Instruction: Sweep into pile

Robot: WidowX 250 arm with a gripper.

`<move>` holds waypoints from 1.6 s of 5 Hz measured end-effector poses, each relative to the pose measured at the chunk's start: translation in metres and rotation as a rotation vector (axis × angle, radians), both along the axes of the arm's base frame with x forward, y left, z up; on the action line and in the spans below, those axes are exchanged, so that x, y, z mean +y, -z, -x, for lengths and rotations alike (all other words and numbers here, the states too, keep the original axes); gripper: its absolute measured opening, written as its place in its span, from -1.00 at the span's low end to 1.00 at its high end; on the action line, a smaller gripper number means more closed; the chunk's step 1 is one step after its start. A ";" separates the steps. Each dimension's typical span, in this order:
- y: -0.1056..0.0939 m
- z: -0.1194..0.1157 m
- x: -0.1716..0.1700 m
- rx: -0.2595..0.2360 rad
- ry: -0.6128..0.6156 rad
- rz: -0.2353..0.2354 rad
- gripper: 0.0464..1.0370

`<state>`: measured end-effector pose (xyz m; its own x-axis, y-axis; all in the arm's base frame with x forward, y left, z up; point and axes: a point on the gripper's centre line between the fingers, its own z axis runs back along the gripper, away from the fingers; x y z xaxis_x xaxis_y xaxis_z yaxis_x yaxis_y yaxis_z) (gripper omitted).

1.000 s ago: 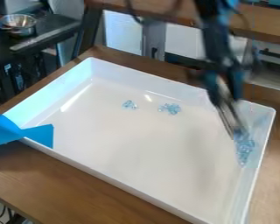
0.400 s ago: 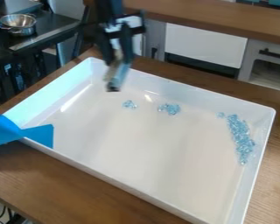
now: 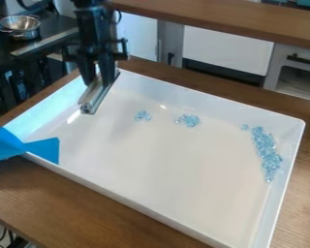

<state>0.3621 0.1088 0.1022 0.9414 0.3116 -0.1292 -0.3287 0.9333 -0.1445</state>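
At the tray's back left my gripper hangs pointing down, shut on a long silver bar. The bar slants, its lower end above the left part of the white tray. Light blue clear pieces lie in separate groups: a small cluster just right of the bar, a somewhat bigger cluster farther right, and a long heap along the right wall, with a small clump at its upper left.
Blue tape covers part of the tray's left rim. The tray stands on a brown wooden table. Behind it are a wooden counter and, at the upper left, a metal bowl on a dark surface.
My gripper has moved with the bar from the heap at the right wall across to the back left. The small clump by the heap's upper end has come into sight; the other clusters look unchanged.
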 end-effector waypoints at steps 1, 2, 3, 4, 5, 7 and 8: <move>0.009 -0.001 0.001 0.009 -0.022 -0.029 -0.39; 0.023 -0.003 -0.014 0.024 -0.025 -0.062 -0.39; 0.042 -0.008 -0.028 0.061 -0.016 -0.092 -0.39; 0.050 -0.009 -0.033 0.082 -0.026 -0.113 -0.39; 0.052 -0.014 -0.037 0.087 -0.038 -0.122 -0.39; 0.045 -0.019 -0.074 0.099 -0.010 -0.085 -0.39; 0.043 -0.022 -0.094 0.092 -0.001 -0.081 -0.39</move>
<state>0.3846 0.0147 0.0590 0.9263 0.3256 -0.1894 -0.3382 0.9403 -0.0374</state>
